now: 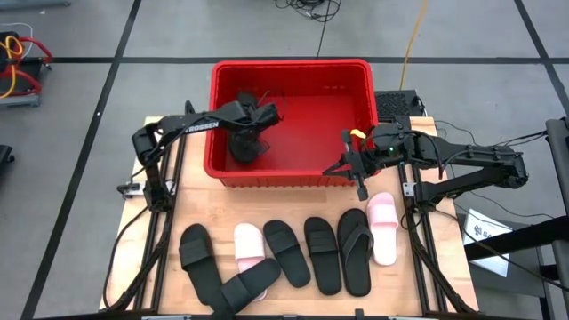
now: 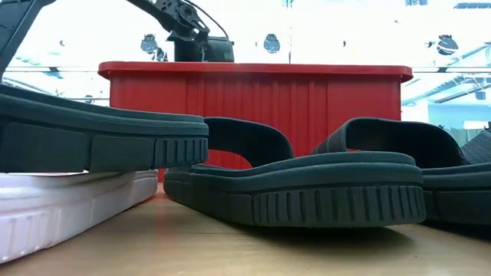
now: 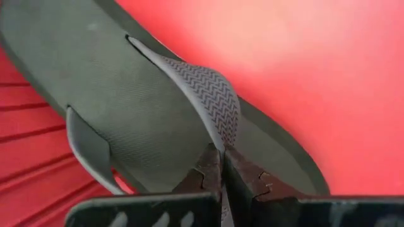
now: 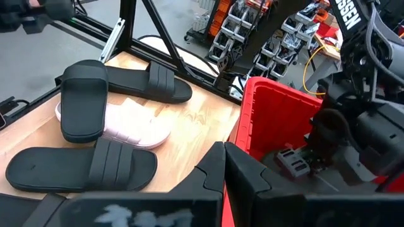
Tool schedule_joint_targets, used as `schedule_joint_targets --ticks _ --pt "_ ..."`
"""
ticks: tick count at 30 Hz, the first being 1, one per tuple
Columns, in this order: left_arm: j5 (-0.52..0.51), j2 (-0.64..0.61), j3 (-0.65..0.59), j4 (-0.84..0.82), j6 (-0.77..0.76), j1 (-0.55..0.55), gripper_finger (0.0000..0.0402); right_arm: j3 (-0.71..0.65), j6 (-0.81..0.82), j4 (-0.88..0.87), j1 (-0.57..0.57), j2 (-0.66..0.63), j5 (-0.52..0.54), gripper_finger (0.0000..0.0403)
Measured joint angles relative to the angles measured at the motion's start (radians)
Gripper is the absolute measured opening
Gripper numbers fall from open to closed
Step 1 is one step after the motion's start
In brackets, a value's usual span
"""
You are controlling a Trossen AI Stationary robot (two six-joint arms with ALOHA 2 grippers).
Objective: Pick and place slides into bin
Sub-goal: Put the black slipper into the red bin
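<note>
The counter (image 1: 293, 307) carries everything, and the red bin (image 1: 291, 169) stands at its 12 o'clock edge, deep and ribbed-walled, with room for several sandals. At 6 o'clock the remaining slides lie in a row: from 7 o'clock a black slide (image 1: 197, 253) with another black one (image 1: 252, 286) crossing its heel end, a pink slide (image 1: 248, 246), two more black slides (image 1: 287, 252) (image 1: 323, 253), a black flip-flop (image 1: 356, 249), and a second pink slide (image 1: 383, 228) at 4 o'clock. The left claw (image 1: 252, 133) hangs inside the bin toward its 9 o'clock wall, pressed together on the thong strap of a black flip-flop (image 3: 126, 113), which dangles sole-down over the red floor. The right claw (image 1: 361, 175) sits at the bin's near rim around 4 o'clock, pressed together and holding nothing, just above the flip-flop and pink slide below it. These sandals look like light foam or rubber, soft enough to flex and droop when hung from one point, and not fragile. The soles look too broad and flat on the wood to grip well. The raised band of a slide, or the strap where a flip-flop's thongs meet, is probably the best hold, pinched from above; the textured strap should resist slipping. The crossed pair at 7 o'clock may drag one another, so the upper one likely wants lifting first.
</note>
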Motion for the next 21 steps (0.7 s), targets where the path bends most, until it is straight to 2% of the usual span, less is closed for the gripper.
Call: schedule_joint_targets --ticks 8,17,21 --pt "0.045 0.022 0.0 -0.005 -0.057 0.021 0.0 0.0 0.0 0.0 0.0 0.0 0.0 0.0" --pt "0.047 0.029 0.0 -0.002 -0.058 0.021 0.0001 0.0 0.0 0.001 0.0 0.0 0.0 0.0" --pt "0.047 0.029 0.0 -0.003 -0.057 0.021 0.0014 0.0 0.0 0.001 0.0 0.0 0.0 0.0"
